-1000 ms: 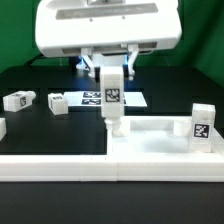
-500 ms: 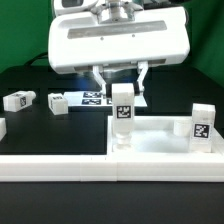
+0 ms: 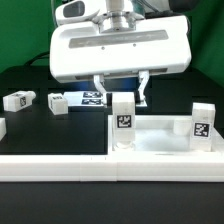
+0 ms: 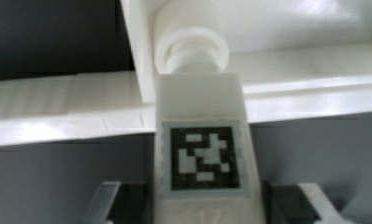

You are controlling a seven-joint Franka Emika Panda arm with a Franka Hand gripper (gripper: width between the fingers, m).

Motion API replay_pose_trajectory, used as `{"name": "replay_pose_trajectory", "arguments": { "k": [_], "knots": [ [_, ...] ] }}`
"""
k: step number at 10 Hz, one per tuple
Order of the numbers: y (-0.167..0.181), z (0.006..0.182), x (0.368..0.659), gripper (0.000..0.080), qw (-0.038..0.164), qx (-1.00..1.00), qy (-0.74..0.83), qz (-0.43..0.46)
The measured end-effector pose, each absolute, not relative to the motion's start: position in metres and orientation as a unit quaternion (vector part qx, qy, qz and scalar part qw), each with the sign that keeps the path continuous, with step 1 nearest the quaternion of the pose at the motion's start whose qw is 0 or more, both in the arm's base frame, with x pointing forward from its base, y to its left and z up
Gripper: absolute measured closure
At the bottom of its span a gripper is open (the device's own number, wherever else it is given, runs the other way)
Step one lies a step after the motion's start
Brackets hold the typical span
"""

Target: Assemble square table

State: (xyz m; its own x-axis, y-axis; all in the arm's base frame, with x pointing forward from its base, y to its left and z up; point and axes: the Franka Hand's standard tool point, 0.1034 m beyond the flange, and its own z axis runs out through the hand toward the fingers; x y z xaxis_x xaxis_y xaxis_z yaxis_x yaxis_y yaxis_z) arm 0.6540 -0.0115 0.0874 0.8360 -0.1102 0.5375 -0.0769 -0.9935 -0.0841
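Note:
The white square table top lies at the front on the exterior view's right. A white tagged leg stands upright in its near-left corner hole. It also shows in the wrist view, with its tip in the round hole. My gripper holds the leg's top. Its fingers stand either side of the leg, closed on it. A second leg stands at the top's right corner.
Two loose legs lie on the black surface at the exterior view's left, and another shows at the left edge. The marker board lies behind. A long white bar edges the front.
The leg moved toward the exterior view's right and down into the corner hole. The gripper kept hold of it and moved down with it.

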Motion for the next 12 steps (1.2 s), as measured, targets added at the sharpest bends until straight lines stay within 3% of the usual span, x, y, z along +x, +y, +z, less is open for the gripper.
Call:
{"name": "replay_pose_trajectory", "arguments": {
  "k": [3, 7, 9, 10, 11, 12],
  "knots": [
    [-0.0093, 0.086, 0.6522, 0.0509, -0.001, -0.946, 0.069, -0.318],
    [-0.008, 0.0833, 0.6511, 0.0509, 0.0, -0.948, 0.065, -0.312],
    [-0.0079, 0.0829, 0.6509, 0.0226, 0.0, -0.948, 0.065, -0.311],
    [-0.0079, 0.0827, 0.6508, 0.0226, 0.0, -0.948, 0.065, -0.311],
    [-0.0079, 0.0826, 0.6508, 0.0166, 0.0, -0.948, 0.065, -0.311],
    [-0.0079, 0.0825, 0.6508, 0.0154, 0.0, -0.948, 0.065, -0.311]
  ]
}}
